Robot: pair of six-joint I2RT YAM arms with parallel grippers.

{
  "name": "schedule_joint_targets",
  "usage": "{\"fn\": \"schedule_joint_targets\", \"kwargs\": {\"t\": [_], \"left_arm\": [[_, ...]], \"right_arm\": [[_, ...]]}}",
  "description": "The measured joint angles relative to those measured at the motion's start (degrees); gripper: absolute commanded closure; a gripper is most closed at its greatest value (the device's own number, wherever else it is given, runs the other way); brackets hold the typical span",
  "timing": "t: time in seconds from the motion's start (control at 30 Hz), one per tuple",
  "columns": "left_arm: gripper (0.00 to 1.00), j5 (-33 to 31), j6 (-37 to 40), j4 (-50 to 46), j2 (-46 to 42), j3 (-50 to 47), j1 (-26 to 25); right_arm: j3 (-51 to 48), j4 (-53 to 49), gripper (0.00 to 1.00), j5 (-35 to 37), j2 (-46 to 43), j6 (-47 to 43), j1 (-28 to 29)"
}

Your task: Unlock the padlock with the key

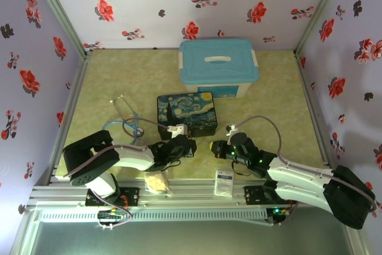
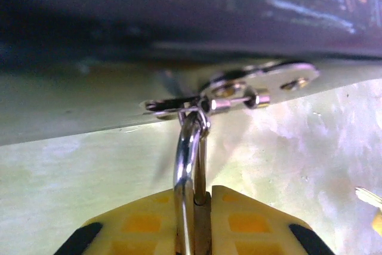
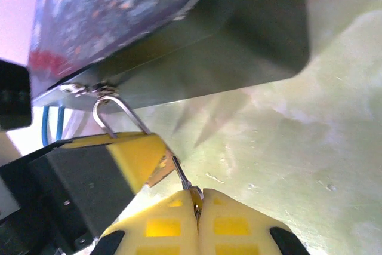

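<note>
Evidently at the insertion step, judging by how things lie. Left gripper [image 2: 194, 200] clamped shut on the small brass-gold padlock [image 3: 156, 172], with the thin silver U-shaped shackle [image 2: 185, 147] sticking out past the yellow pads toward the far side, its top threaded through small silver fittings [image 2: 256, 82] at the near foot of the dark box painted with blue-yellow swirls [image 1: 186, 114]. Right gripper [image 3: 197, 198] pinched tight on the tiny dark grey metal key [image 3: 182, 175], no gap between the yellow fingertips. From the right wrist: long axis of the key running straight out from the right fingers toward the brass body, right beside the yellow finger of the left gripper; not seated in the keyhole; whether touching the padlock or not, cannot tell. From above: both grippers low over the pale green table [image 1: 119, 76], just near of the box, facing each other and almost meeting. Probably next: hold the key in line with the padlock body, push along that axis, then twist. Risk of skidding off the brass if tilted.
</note>
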Motion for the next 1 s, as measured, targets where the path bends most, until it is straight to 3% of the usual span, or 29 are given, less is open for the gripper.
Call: {"fn": "schedule_joint_targets", "kwargs": {"t": [0.17,0.37,0.7,1.0], "left_arm": [[0.98,-0.07,-2.75,1.40,-1.51,-1.38,0.00],[1.00,-0.52,-5.90,4.20,-2.21,-3.58,0.00],[1.00,-3.30,-13.05,17.77,-1.03,-8.39,0.00],[1.00,-3.82,-16.00,26.56,3.08,-9.14,-0.11]], "right_arm": [[-0.26,2.54,1.00,-0.04,5.99,3.74,0.55],[-0.46,9.53,1.00,-2.54,12.15,4.81,1.44],[-0.15,17.22,1.00,-5.46,18.16,10.75,2.05],[-0.83,25.86,1.00,-6.95,19.85,13.16,2.34]]}}
